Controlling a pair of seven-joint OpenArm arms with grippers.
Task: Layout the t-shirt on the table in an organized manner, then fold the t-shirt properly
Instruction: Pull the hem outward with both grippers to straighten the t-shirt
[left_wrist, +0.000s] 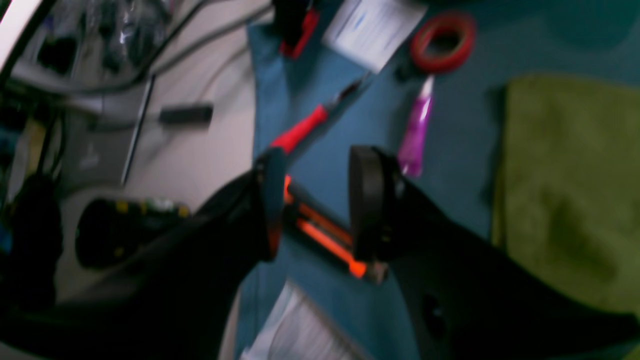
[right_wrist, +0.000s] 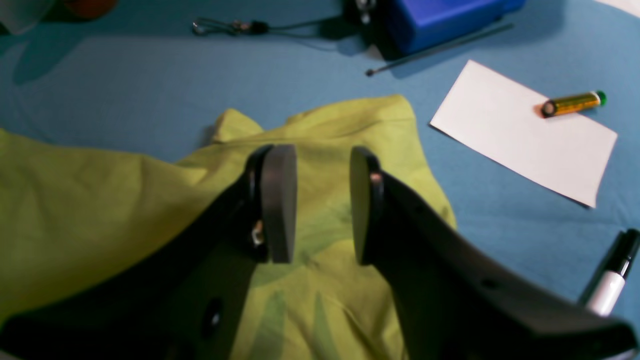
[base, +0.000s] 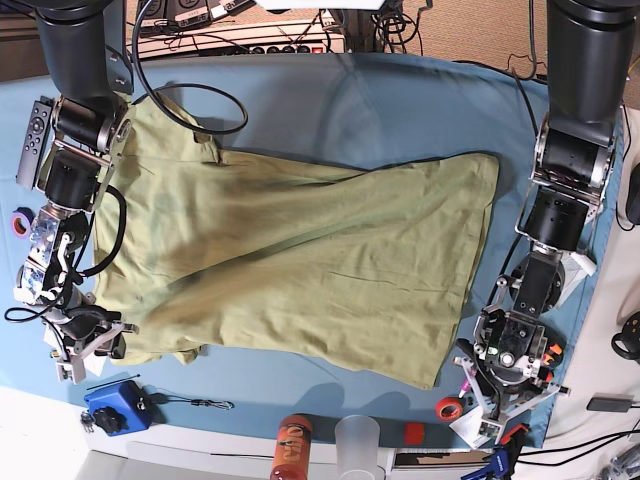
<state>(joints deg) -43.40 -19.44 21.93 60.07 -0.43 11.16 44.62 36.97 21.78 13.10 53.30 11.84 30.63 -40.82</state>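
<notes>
I see the t-shirt (base: 300, 265) spread across the table (base: 400, 100). Both grippers stand parted and empty: right (right_wrist: 322, 205) over a sleeve, left (left_wrist: 315, 205) beside the shirt's edge (over tools).

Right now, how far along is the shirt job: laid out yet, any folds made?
Mostly laid out: the t-shirt lies spread across the table, though one sleeve by the right gripper looks bunched. In hand: nothing; the right gripper is open above that sleeve, and the left gripper is open over tools beside the shirt's edge. Left: smooth the sleeve, then every fold; none shows.
</notes>
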